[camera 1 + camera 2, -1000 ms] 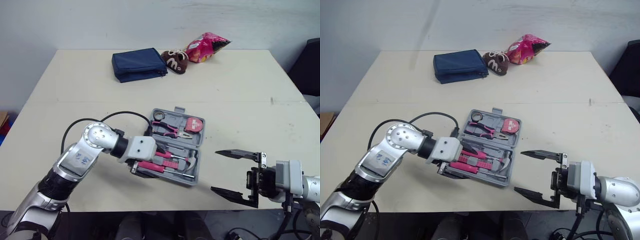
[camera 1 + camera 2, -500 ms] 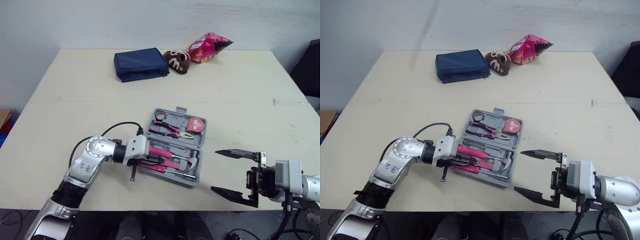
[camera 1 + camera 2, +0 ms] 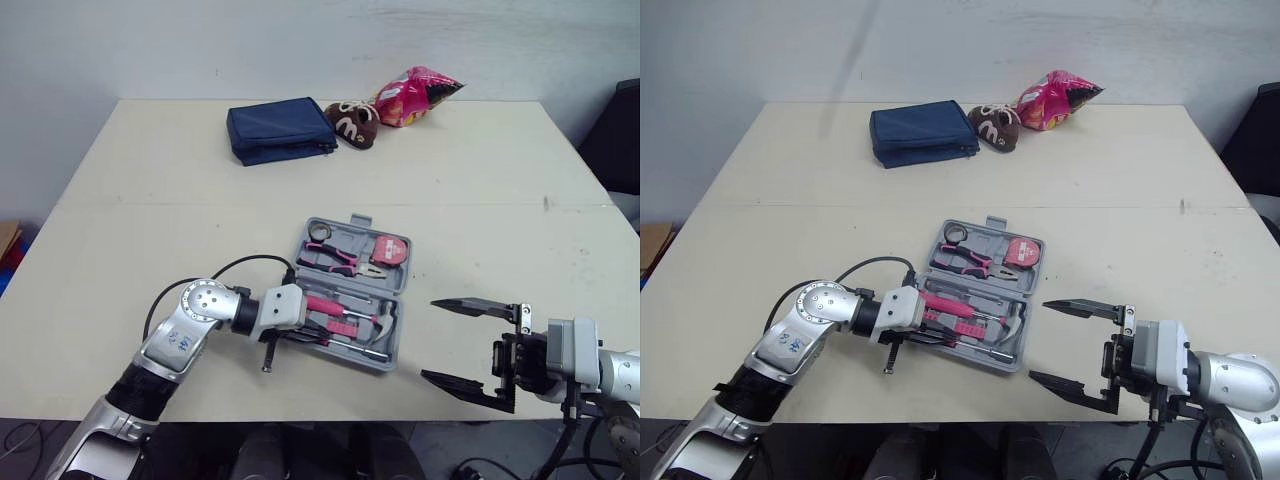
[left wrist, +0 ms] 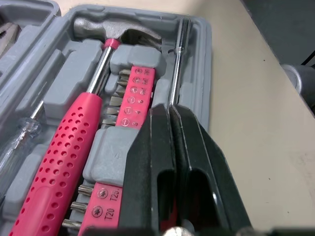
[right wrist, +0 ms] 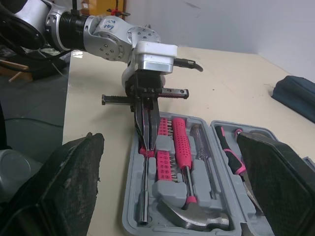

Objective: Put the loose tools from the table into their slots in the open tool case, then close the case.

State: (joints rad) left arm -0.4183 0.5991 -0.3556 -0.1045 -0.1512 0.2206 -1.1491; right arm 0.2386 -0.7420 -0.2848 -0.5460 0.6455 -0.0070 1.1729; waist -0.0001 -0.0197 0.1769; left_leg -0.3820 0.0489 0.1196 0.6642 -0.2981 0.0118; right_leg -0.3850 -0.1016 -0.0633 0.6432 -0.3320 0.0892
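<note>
Tool case (image 4: 197, 59), grey and open, sits mid-table toward the near edge. It's got one pink-handled hammer (image 4: 69, 142), one long driver (image 4: 177, 64), one pair of pliers (image 3: 335, 257) and one tape measure (image 3: 388, 249). Left gripper (image 4: 170, 109) is pinched closed over the driver's near-side slot. Right gripper (image 3: 428, 339) hangs spread wide just right of the case.

Left gripper (image 3: 321, 325) lower in tool case (image 3: 392, 340)

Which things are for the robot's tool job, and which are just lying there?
For the job: tool case, hammer, pliers, tape measure, driver under the left gripper.
Just lying about: blue pouch, brown plush toy, pink snack bag.
</note>
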